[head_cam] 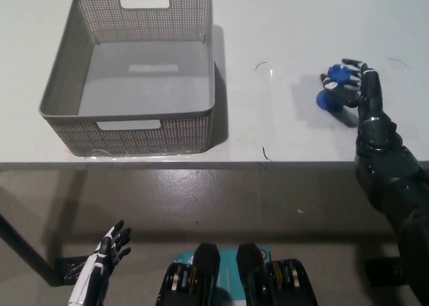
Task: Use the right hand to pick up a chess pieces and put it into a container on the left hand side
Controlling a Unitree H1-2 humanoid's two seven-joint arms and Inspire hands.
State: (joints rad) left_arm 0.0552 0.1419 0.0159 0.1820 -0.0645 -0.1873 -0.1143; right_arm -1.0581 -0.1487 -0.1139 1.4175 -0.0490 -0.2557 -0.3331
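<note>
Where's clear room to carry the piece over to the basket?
Bare table lies between the basket and the right hand, which is closed on the blue piece. The basket floor is bare too. Only the hand's corner is crowded. Left hand rests below the table.

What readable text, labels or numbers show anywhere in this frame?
None. The grey perforated plastic basket, the blue chess piece in the black right hand, the white table and the white left hand carry no legible print.
</note>
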